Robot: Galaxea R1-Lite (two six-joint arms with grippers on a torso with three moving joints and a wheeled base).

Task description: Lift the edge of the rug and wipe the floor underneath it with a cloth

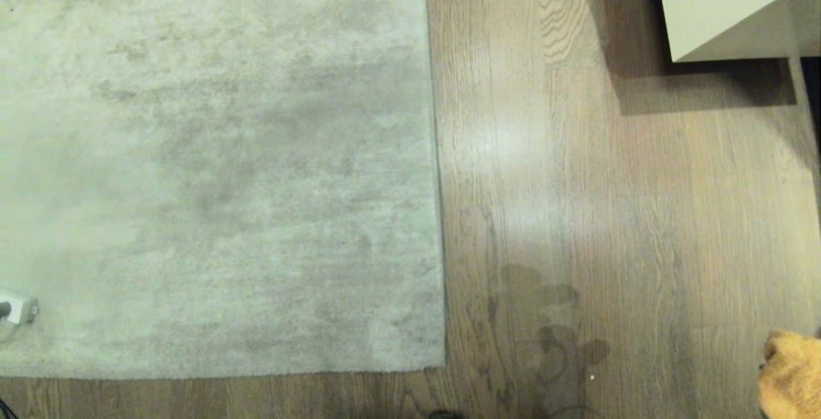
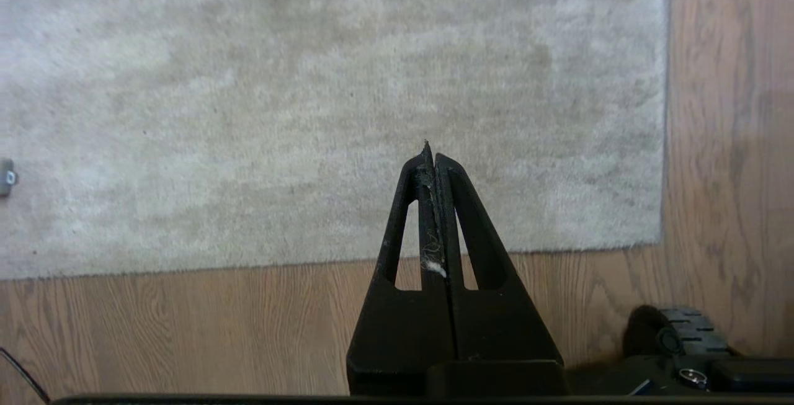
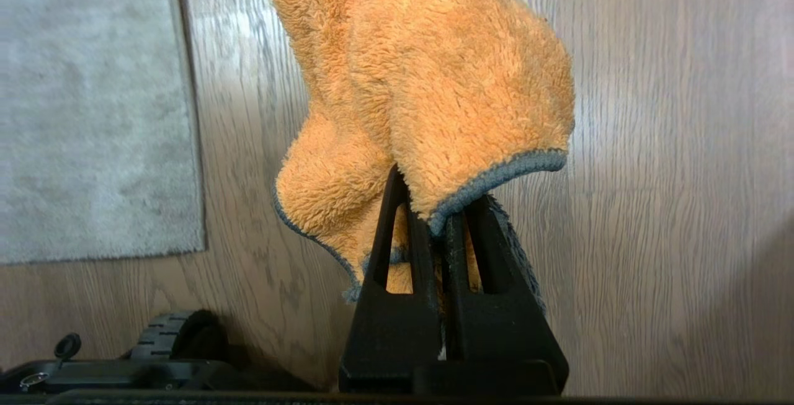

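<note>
The grey-beige rug (image 1: pixel 211 162) lies flat on the wood-grain floor (image 1: pixel 616 213), and its rug edge (image 1: pixel 437 169) runs down the middle of the head view to a near corner (image 1: pixel 444 364). My right gripper (image 3: pixel 434 206) is shut on the fluffy orange cloth (image 3: pixel 434 64), which drapes over its fingers above bare floor; a bit of the cloth (image 1: pixel 792 374) shows at the head view's lower right. My left gripper (image 2: pixel 430 155) is shut and empty, hanging over the rug (image 2: pixel 310 101) near its front border (image 2: pixel 186 268).
A pale cabinet or furniture corner (image 1: pixel 731 2) stands at the far right and casts a shadow on the floor. A small white plug-like object (image 1: pixel 19 308) lies on the rug's left side. The robot's wheeled base (image 3: pixel 167 343) shows in the wrist views.
</note>
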